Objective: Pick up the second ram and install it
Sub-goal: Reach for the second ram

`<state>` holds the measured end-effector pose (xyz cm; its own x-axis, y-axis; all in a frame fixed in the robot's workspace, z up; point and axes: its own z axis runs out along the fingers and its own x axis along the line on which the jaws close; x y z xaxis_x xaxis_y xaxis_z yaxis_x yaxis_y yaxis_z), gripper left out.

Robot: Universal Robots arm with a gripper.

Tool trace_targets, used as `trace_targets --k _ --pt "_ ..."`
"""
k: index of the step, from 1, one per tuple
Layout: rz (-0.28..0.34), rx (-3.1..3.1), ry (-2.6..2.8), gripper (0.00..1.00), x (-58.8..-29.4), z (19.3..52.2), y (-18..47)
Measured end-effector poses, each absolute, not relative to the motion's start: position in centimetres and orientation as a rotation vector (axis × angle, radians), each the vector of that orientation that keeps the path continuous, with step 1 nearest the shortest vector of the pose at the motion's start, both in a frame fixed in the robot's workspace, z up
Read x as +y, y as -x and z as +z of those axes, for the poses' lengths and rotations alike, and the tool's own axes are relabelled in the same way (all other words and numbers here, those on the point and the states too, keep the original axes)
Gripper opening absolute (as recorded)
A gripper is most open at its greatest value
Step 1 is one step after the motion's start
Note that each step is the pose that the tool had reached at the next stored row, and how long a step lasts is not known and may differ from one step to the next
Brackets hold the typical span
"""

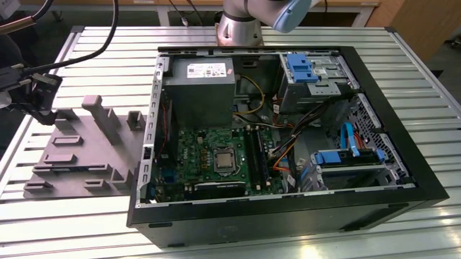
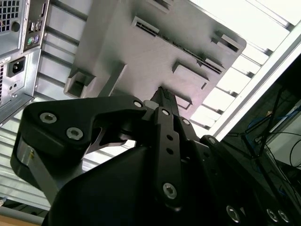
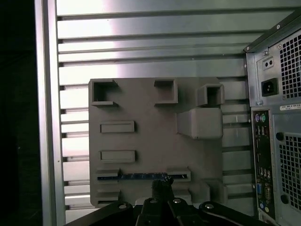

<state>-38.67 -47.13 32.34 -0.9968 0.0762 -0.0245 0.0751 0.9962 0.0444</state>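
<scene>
The second ram [image 3: 141, 176] is a thin dark stick standing on edge in a long slot of the grey fixture plate [image 3: 141, 136]. In the first wrist view my gripper [image 3: 162, 187] hangs above the plate, with its tips just beside the middle of the ram and apart from it. The fingers [image 2: 162, 96] are pressed together with nothing between them. In the exterior view my gripper [image 1: 42, 110] hovers over the far left corner of the fixture plate [image 1: 79, 156], to the left of the open computer case [image 1: 288, 216].
The open case lies on its side on a slatted metal table [image 1: 403, 70], showing the motherboard [image 1: 216, 156] with long black slots [image 1: 257, 154], cables and blue drive brackets. Tall grey posts [image 1: 108, 121] rise from the fixture plate. The case's rear panel [image 3: 277, 117] stands close beside the plate.
</scene>
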Motion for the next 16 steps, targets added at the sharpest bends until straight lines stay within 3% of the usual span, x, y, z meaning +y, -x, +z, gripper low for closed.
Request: trace_targets --k 16 --pt "0.068 3.112 -0.118 0.11 -47.51 31.66 39.25"
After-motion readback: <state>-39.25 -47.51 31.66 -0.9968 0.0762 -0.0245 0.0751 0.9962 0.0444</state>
